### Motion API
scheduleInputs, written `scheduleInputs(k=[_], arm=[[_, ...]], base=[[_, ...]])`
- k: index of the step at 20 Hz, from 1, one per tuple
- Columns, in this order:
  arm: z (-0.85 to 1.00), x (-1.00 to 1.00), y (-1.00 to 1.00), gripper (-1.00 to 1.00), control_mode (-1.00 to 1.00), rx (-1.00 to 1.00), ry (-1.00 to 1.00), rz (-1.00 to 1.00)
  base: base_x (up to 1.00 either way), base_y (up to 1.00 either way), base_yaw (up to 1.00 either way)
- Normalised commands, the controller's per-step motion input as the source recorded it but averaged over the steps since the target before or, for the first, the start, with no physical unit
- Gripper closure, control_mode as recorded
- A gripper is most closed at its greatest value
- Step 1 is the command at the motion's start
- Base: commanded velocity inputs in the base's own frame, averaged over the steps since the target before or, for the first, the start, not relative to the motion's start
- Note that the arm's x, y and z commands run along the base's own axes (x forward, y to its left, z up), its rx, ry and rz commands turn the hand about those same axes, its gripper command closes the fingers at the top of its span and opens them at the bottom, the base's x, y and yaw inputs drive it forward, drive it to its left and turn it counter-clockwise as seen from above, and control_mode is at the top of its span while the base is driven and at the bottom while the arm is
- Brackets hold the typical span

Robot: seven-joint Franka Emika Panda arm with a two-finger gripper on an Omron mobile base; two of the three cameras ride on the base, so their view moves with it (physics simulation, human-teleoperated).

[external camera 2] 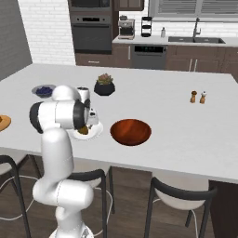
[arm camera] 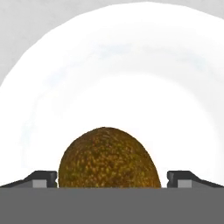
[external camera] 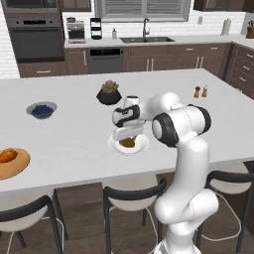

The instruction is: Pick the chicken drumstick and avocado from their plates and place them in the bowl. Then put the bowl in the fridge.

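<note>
— While low over the white plate (arm camera: 39, 105): spread or pinched?
— Spread. 2 fingertips (arm camera: 43, 178) flanking the avocado (arm camera: 108, 158), gripper (external camera: 127, 135) not yet clamping. Avocado resting on that plate; bowl (external camera 2: 130, 131) just beside.

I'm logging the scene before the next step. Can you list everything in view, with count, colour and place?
avocado: 1, olive-brown, on white plate
white plate: 1, counter front, under the claw
drumstick: 1, orange-brown, on tan plate
tan plate: 1, counter's left edge
bowl: 1, reddish-brown, right of white plate
berry bowl: 1, grey, blue berries, counter left
succulent pot: 1, black, mid counter
shakers: 2, brown, counter right
stools: 3, black, before the counter
oven: 1, dark, back left
claw: 1, dark tips either side of the avocado, gaps showing
</note>
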Motion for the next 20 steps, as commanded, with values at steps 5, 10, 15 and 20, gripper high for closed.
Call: scheduleInputs(k=[5,10,15,20], arm=[[-0.43,-0.20,0.01,1.00,-1.00,0.00,0.00,0.09],[-0.12,-0.65,0.01,1.00,-1.00,0.00,0.00,0.07],[0.69,-0.76,-0.26,1.00,-1.00,0.02,-0.04,0.00],[0.92,-0.24,-0.64,1.00,-1.00,0.01,-0.05,0.00]], base=[[0.00,0.00,0.00],[0.00,0.00,0.00],[0.00,0.00,0.00],[0.00,0.00,0.00]])
